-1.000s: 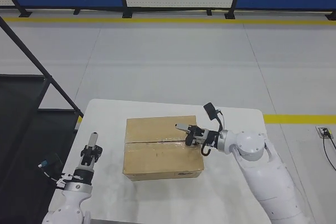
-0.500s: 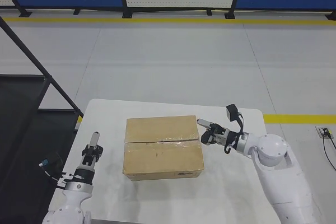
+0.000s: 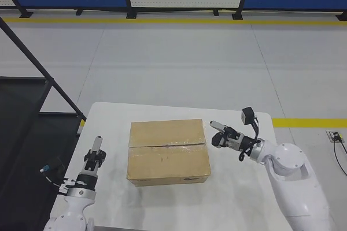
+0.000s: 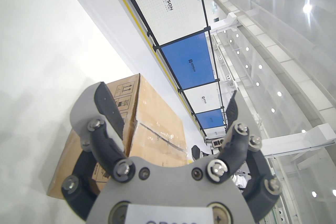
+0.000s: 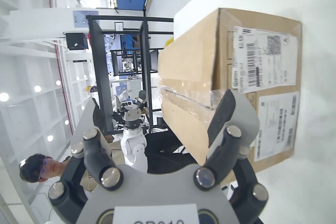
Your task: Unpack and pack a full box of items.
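A closed cardboard box sits in the middle of the white table, its top flaps sealed along the centre seam with clear tape. The box carries shipping labels on the end that faces my right gripper. That gripper hovers just off this end of the box, open and empty. My left gripper stands near the table's left edge, apart from the box, and its fingers are spread open with nothing between them.
A black metal rack stands off the table's left side. Bare table surface lies in front of the box and to its right. The floor behind carries yellow line markings.
My right gripper has drawn back from above the box's taped seam to the right, past the box's right end. The left arm has kept still.
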